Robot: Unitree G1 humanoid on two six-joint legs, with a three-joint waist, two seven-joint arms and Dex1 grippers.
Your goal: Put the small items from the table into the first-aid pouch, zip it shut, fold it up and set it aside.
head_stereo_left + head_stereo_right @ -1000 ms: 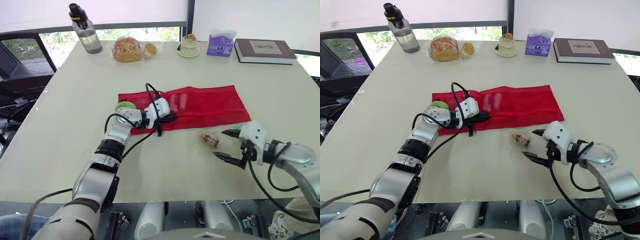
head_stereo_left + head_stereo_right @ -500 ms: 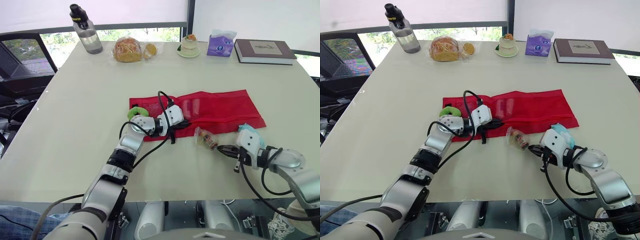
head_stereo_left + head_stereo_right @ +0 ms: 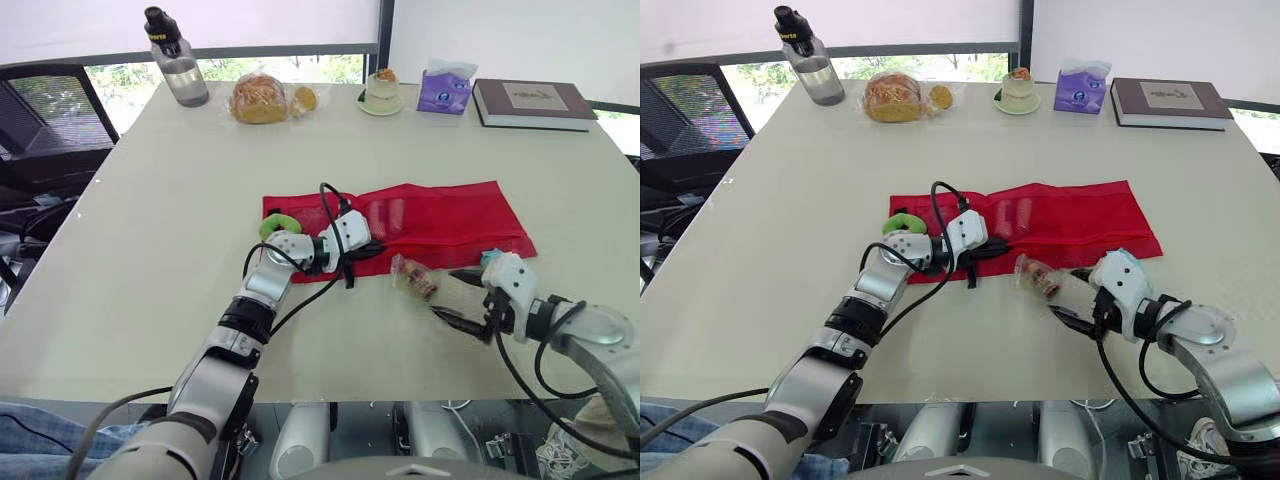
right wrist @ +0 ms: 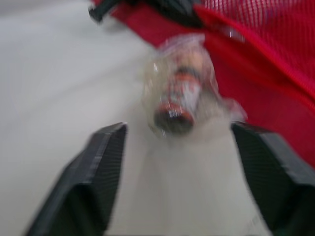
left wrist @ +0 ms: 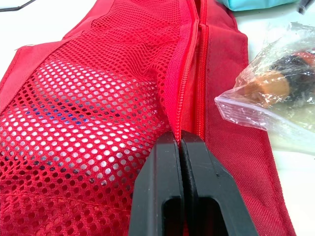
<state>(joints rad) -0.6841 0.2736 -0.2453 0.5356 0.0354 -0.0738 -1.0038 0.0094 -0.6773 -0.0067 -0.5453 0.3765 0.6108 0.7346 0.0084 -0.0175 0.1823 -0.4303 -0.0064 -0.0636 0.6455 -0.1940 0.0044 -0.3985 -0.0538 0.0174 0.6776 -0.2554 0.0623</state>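
1. Since the frame half a second earlier, the right gripper (image 3: 452,296) has been opened. Its fingers, then nearly together, are now spread wide, and nothing is held between them.
2. The clear bag (image 3: 413,277) with a small item inside is found on the bench (image 3: 150,250), just at the near hem of the red pouch (image 3: 440,215). It lies at about 10 o'clock from the right gripper. Its loose tail reaches in between the spread fingers, though contact cannot be made out.
3. The left gripper (image 5: 181,140) is clamped tight on the pouch's mesh edge beside the zipper (image 5: 189,73), at about 9 o'clock from the bag. The opening is judged to be held ready by this pinch.
4. For a sound pick, the right fingers are best carried further toward 10 o'clock. The solid item, not just the slack film, is then bracketed before closing; film alone is likely to slip.
5. The closing is best done slowly and low to the bench, since the light bag may be nudged under the hem.
6. The left pinch is best raised a little so that a mouth is opened for the bag. As it stands, the mesh looks nearly flat.
7. A green item (image 3: 277,225) is seen by the pouch's left end, at about 9 o'clock from the left gripper. Whether it is inside the pouch cannot be told.
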